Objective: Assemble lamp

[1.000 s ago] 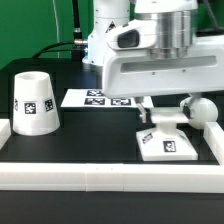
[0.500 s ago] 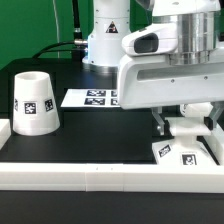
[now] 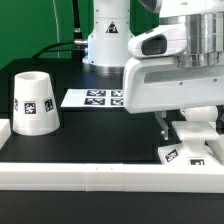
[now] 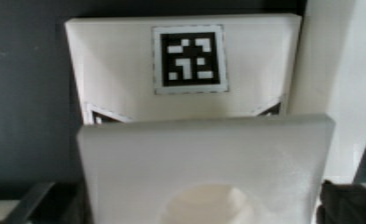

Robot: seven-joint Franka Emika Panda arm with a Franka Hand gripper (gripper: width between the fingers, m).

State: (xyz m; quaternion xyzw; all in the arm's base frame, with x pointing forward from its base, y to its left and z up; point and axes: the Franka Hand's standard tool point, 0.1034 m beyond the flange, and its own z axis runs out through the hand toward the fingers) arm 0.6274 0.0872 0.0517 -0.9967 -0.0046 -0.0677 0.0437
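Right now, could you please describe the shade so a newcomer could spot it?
On the black table, at the exterior view's left, stands the shade. It is a tapered white cup showing several tags, unlike the flat marker board beside it.

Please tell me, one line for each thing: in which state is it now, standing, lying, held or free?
shade: standing on the table, narrow end up, free, nothing touching it.
base: flat on the table, held between the gripper's fingers.
gripper: shut on the base, it seems.
marker board: lying flat, free.
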